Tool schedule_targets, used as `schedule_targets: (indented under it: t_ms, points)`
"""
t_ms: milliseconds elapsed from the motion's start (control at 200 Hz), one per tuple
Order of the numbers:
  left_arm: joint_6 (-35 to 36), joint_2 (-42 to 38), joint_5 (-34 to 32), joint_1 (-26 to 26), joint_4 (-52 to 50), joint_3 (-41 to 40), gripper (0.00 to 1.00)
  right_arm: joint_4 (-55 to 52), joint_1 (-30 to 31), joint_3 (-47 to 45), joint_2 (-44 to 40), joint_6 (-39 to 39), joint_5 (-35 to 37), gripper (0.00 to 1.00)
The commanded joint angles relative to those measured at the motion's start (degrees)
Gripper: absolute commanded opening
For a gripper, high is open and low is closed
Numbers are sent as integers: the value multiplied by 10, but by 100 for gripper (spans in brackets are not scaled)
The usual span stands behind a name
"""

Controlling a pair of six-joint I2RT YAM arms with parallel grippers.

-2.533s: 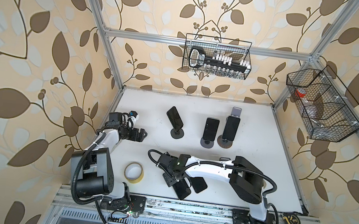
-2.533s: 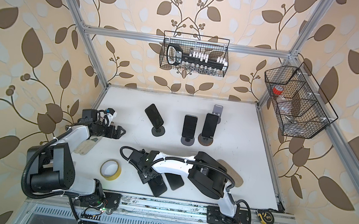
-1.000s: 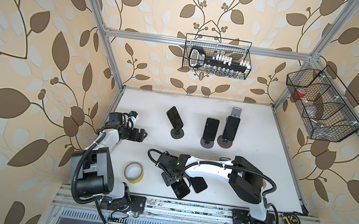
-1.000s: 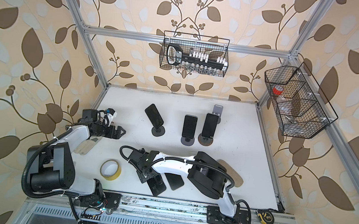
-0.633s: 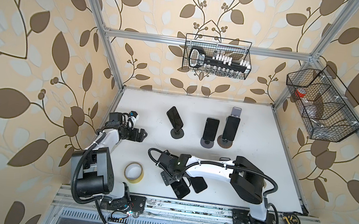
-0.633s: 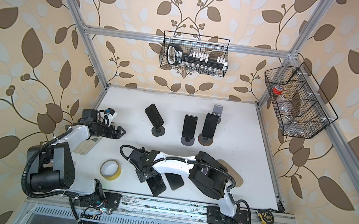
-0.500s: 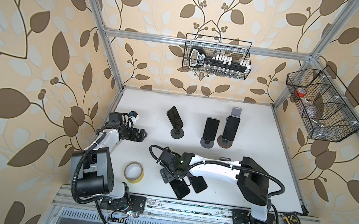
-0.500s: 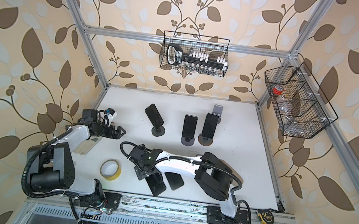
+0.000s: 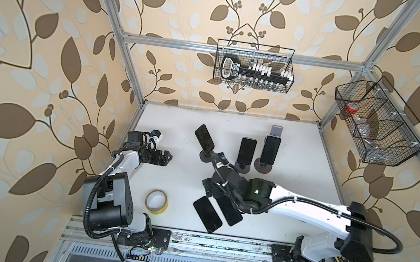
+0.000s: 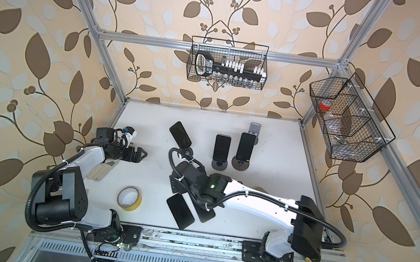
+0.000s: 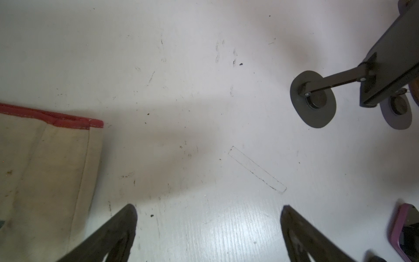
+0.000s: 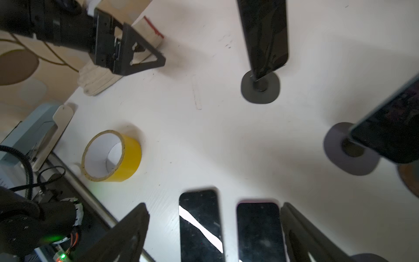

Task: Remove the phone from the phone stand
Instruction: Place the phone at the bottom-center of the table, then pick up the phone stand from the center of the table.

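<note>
Right wrist view: my right hand (image 12: 214, 206) stands wide open and grips nothing. Its two dark fingers (image 12: 129, 233) frame two flat phones (image 12: 199, 226) lying side by side, screens up, on the white worktop (image 12: 226, 140).
Contact: the pink-edged phone of the pair lies just beside one finger; I cannot tell whether they touch.
Right hand from above: in both top views it hovers over the ends of the flat phones that point toward the phone stands (image 9: 243, 169), with my arm reaching in from the right.
Phones on stands: three stand in a row just behind my right hand, the tilted phone (image 9: 204, 140), the middle phone (image 9: 246, 150) and the third phone (image 9: 270, 150). Each is propped in its cradle above a round base.
Nearest stand: the tilted phone's stand (image 12: 260, 88) is closest to my open fingers, yet apart from them.
Left hand: my left hand (image 11: 208, 207) is open too, its fingers spread over bare worktop with nothing between them. It sits near the left edge, apart from every phone.
Glove: a cream glove (image 11: 45, 170) with a red hem lies flat just beside my left hand.
Tape: a yellow tape roll (image 9: 156, 202) lies ring-up between my left arm's base and the flat phones.
Walls: a back basket (image 9: 253, 66) and a side basket (image 9: 378, 122), both black wire, hang above the worktop.
</note>
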Motion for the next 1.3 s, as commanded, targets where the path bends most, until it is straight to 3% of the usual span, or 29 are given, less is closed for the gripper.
schedule_targets:
  t_ms: [0,90,220,400,490,795,1000,1294]
  points:
    - [10,0,10,0,-5,19,99,6,-29,-61,-43,-23,63,94]
    - [10,0,9,0,-6,19,99,-3,-55,-108,-90,-35,82,100]
    - [10,1,10,0,-6,19,99,-51,-108,-146,-151,-29,81,100]
    - [9,4,9,0,-8,22,99,-93,-230,-202,-201,-13,-23,100]
    - [10,6,9,0,-8,23,99,-102,-262,-219,-203,-11,-52,100]
    - [9,11,6,0,-11,27,99,-124,-268,-249,-166,9,-91,100]
    - [9,11,6,0,-13,29,99,-109,-263,-266,-149,26,-131,91]
    - [9,11,7,0,-12,27,99,-145,-216,-225,-78,78,-42,82]
